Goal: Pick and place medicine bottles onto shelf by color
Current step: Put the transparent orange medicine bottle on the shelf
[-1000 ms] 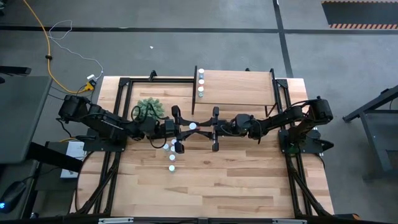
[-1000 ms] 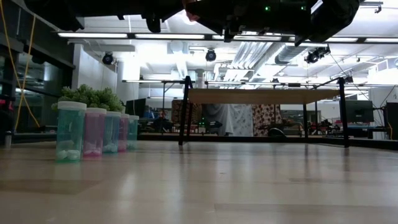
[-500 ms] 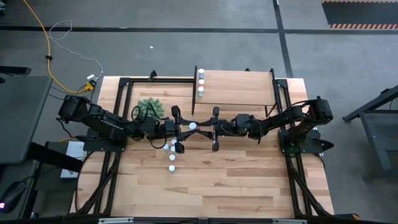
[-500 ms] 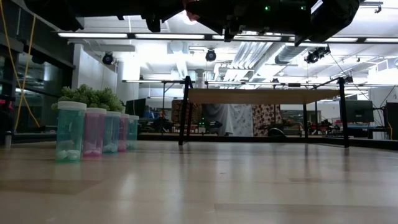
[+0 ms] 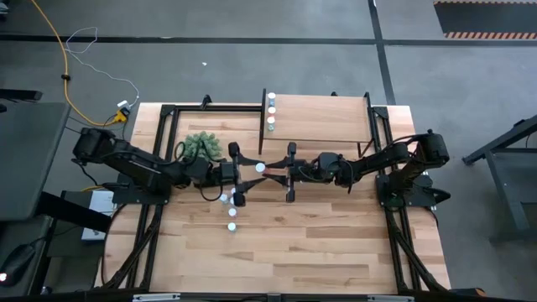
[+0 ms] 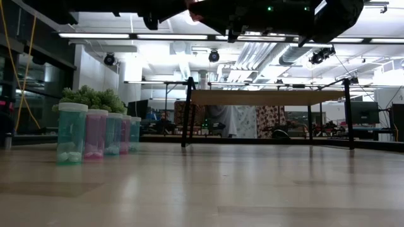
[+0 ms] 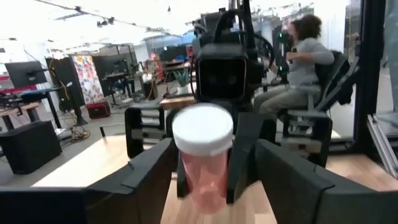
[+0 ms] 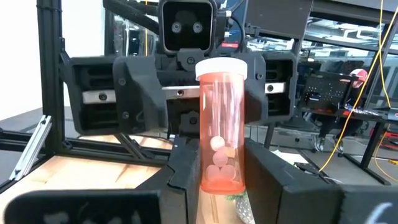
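Above desk centre: handover of pink bottle [image 8: 219, 124].
Right gripper [image 8: 217, 180]: clamped on bottle's base.
Left gripper [image 7: 211, 180]: spread wide beside it.
Advice: retreat left straight back; keep bottle upright toward shelf [image 5: 323, 117].

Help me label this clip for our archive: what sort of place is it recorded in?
Probably an open robotics lab or workshop: rows of ceiling strip lights, desks with dark monitors behind the light-wood table, and a seated person at a workstation.

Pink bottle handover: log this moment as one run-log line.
phase: mid-air handover | right gripper: shut on pink bottle | left gripper: open around it | shelf: three bottles
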`<state>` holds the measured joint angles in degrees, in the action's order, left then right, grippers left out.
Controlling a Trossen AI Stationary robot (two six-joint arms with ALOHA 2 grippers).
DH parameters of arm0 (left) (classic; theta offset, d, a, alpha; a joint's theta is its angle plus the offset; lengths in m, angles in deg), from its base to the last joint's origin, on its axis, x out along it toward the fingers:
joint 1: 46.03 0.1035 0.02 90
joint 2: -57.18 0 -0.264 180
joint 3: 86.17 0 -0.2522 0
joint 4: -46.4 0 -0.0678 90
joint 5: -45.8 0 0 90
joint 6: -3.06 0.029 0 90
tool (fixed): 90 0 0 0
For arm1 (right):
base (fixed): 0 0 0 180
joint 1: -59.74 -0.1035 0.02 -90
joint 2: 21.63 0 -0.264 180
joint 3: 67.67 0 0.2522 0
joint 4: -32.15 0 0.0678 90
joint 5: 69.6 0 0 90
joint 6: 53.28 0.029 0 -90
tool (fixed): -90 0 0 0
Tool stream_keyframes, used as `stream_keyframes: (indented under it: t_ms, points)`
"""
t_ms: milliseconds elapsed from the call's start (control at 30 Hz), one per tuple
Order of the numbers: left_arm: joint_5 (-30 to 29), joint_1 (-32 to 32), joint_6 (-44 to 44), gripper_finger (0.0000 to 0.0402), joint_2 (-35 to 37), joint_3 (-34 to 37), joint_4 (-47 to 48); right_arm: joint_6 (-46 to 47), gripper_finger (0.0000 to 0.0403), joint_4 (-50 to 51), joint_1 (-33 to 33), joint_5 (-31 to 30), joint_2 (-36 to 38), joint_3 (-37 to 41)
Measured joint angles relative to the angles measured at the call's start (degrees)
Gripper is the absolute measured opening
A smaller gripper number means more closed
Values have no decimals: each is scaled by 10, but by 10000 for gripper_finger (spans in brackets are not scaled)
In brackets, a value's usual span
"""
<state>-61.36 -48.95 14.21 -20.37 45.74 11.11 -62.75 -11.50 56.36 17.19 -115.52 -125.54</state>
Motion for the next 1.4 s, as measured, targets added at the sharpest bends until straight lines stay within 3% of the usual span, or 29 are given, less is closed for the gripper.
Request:
stream_keyframes:
  t_ms: [533, 1400]
  points:
    - [-2, 0, -12, 215, 16, 0, 19, 0, 87, 1, 0, 2, 0, 0]
    - [-24, 0, -16, 88, 16, 0, 17, 0, 87, -3, 0, 2, 0, 0]
